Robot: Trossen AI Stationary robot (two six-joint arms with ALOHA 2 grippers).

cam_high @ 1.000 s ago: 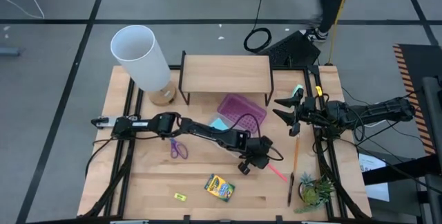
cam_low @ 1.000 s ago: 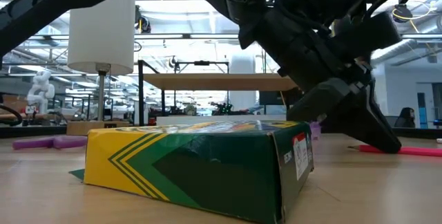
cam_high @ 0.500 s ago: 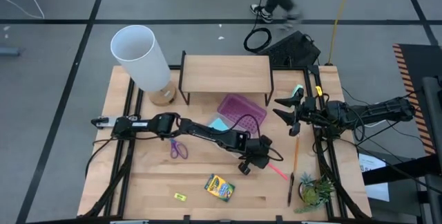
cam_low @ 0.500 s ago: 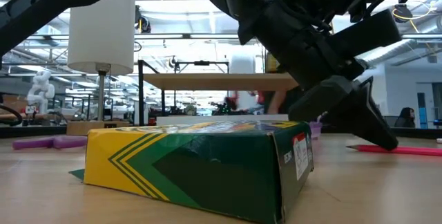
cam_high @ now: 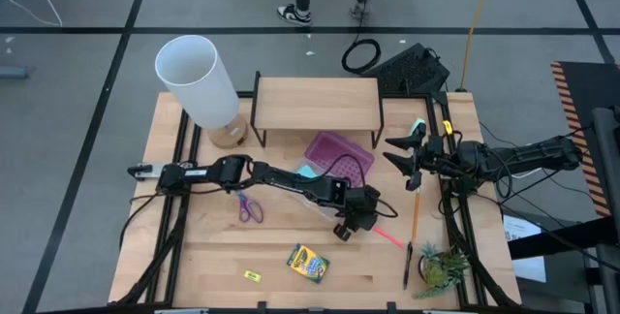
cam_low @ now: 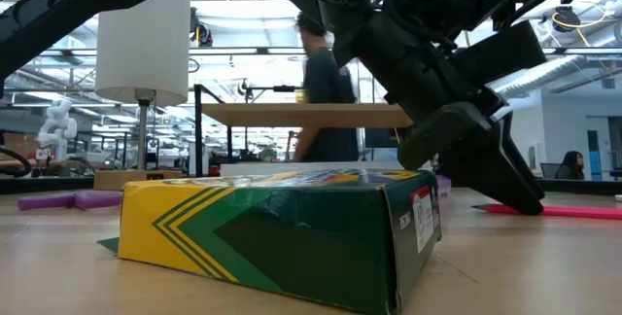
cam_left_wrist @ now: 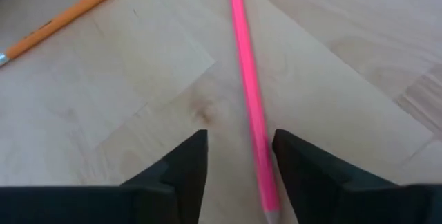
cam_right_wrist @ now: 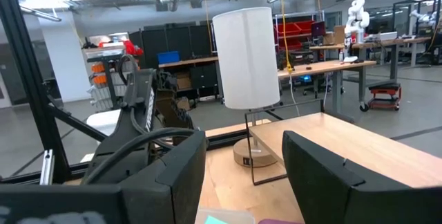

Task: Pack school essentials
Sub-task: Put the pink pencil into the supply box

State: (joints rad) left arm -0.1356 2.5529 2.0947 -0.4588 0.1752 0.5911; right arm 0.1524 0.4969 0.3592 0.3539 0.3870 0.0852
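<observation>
Crayon box (cam_high: 308,260), yellow and green, lies flat near the front edge of the desk (cam_high: 194,266), filling the low view. Purple-handled scissors (cam_high: 250,206) rest beside the left arm, well apart from the box. Orange pencil (cam_high: 414,222) lies along the right side; the pink pen (cam_high: 388,239) sits on bare wood between it and the box. Left hand (cam_left_wrist: 238,156) hangs low right over that pink pen, fingers parted, one either side of it, gripping nothing. Right hand (cam_high: 399,158) waits raised by the right edge, fingers partly open, empty. Tiny yellow piece (cam_high: 252,275) sits left of the crayon box.
</observation>
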